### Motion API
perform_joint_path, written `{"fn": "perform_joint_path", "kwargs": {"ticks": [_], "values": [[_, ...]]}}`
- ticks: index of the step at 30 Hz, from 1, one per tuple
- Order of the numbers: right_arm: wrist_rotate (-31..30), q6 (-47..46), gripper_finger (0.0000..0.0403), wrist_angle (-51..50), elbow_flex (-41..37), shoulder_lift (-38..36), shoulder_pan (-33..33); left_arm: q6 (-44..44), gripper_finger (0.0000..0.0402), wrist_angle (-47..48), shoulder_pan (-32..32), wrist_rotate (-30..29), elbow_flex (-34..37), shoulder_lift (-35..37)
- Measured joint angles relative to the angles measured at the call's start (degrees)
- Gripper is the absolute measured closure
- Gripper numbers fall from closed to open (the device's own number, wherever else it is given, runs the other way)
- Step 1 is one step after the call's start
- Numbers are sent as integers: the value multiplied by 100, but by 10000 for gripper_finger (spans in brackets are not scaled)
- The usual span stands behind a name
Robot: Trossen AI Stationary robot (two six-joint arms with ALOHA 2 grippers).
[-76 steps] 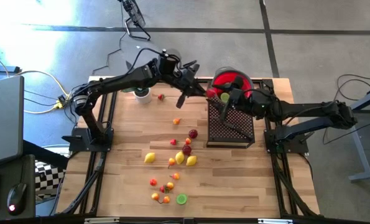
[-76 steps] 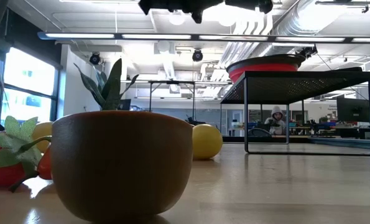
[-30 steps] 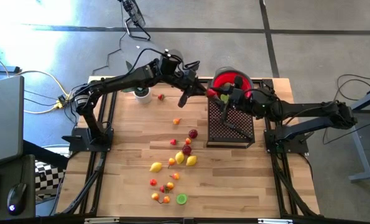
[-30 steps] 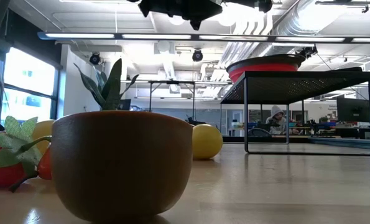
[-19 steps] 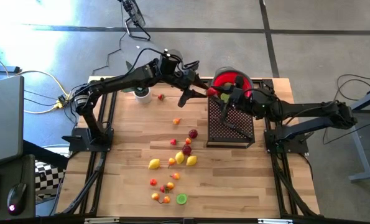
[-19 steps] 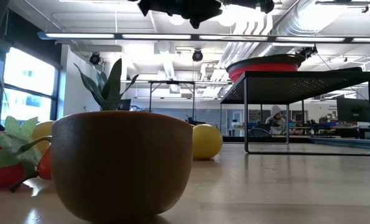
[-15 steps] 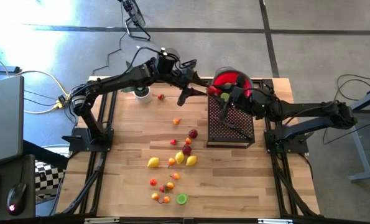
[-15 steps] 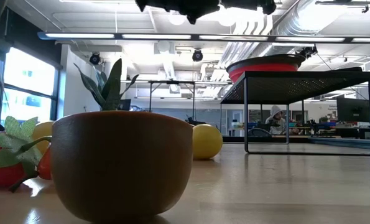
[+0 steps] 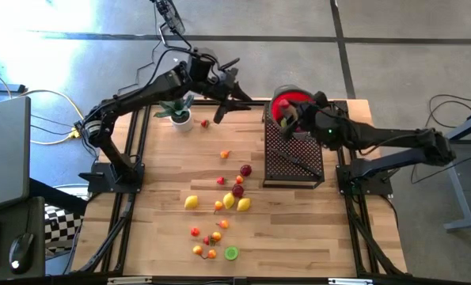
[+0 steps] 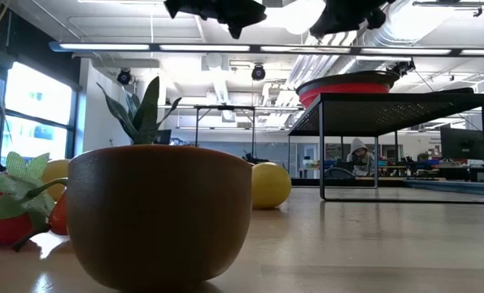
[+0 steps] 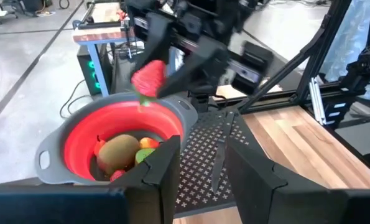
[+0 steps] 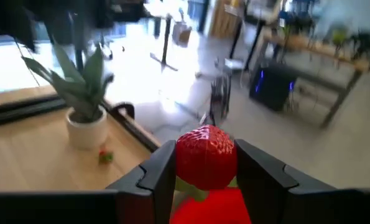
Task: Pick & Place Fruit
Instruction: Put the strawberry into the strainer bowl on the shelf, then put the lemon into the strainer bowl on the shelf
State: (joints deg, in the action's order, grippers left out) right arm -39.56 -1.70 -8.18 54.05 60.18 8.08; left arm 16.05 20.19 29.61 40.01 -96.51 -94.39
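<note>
Fruit (image 9: 219, 204) lay scattered on the table, well below and apart from the left gripper (image 9: 219, 112), which hung parted and empty. The right gripper (image 12: 204, 163) pinched a strawberry (image 12: 205, 155) just above the bowl (image 11: 104, 137), seemingly poised to drop it in.

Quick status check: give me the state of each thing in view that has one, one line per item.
Right tool: shut on strawberry, above the red bowl.
Left tool: empty, fingers apart, back from the bowl.
Red bowl: on the black mesh stand, already holding a few fruits.
Loose fruit: scattered on the table, not yet picked.
Potted plant: upright at the table's far edge.
</note>
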Motion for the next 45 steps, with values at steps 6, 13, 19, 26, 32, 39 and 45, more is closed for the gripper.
{"fn": "perform_joint_path", "kwargs": {"ticks": [6,13,19,26,32,39,45], "values": [[653,-1089,261,-1427,473,0,528,13,282,15,-7,7,0,0],[1490,-1784,261,-2291,493,24,1249,13,282,12,-9,7,2,0],[1961,-2105,261,-2822,493,174,1636,13,282,8,-11,7,2,-2],[2204,-2107,261,-3115,491,455,1757,11,282,4,-11,-5,2,-3],[2163,-2009,242,-3125,491,535,1755,11,282,7,-11,-7,2,-4],[2063,-1751,190,-3106,491,519,1746,11,282,8,-11,-13,2,-4],[2062,-1565,195,-2761,491,281,1728,13,282,15,-11,-193,4,-4]]}}
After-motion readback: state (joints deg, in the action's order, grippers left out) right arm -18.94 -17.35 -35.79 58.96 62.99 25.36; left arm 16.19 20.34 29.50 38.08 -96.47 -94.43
